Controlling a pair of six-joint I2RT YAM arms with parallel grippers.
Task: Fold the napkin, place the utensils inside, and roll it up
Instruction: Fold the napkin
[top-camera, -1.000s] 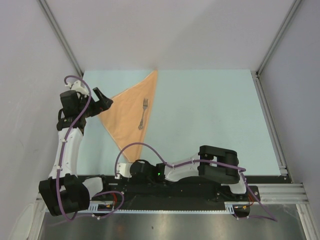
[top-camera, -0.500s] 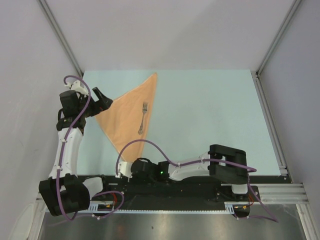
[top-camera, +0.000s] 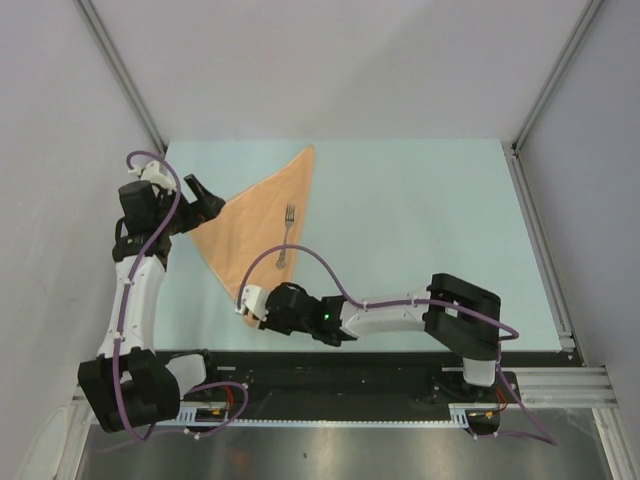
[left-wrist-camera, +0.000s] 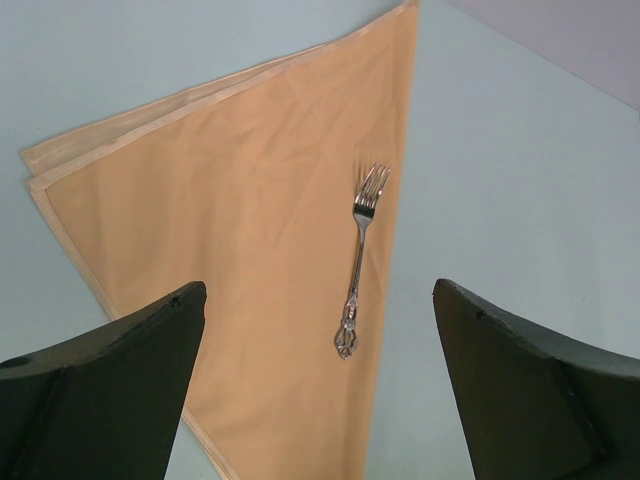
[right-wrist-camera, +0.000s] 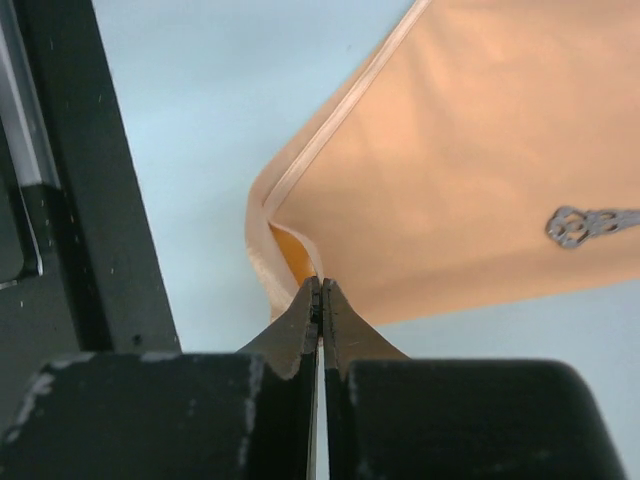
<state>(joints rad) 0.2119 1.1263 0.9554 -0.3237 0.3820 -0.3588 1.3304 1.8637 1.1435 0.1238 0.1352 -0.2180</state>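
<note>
We saw a pale blue tabletop (top-camera: 420, 230) carrying everything, with the two arms bolted at its near edge. On its left half lay the napkin (top-camera: 255, 220), a peach-orange cloth folded into a flat triangle. One point reached the far edge of the tabletop, one pointed left and one pointed toward the arm bases. In the left wrist view the napkin (left-wrist-camera: 240, 220) showed two layers at its left corner, their hemmed edges lying just apart.

The left arm stood tall along the left side, and the left end effector (top-camera: 205, 197) hung just beside the napkin's left corner. It was released, its fingers spread wide with nothing between them. From its own camera the left end effector (left-wrist-camera: 315, 290) framed the cloth below.

The right arm stretched low across the near edge toward the left, and the right end effector (top-camera: 245, 298) sat at the napkin's near corner. In the right wrist view the right end effector (right-wrist-camera: 320, 285) was clenched, its tips pressed together right at the curled hem of that corner. A bit of the cloth was caught between them.

The fork (top-camera: 287, 232) lay flat on the napkin close to its right edge. Its tines pointed away from the bases, and its ornate handle end pointed toward the near corner.
</note>
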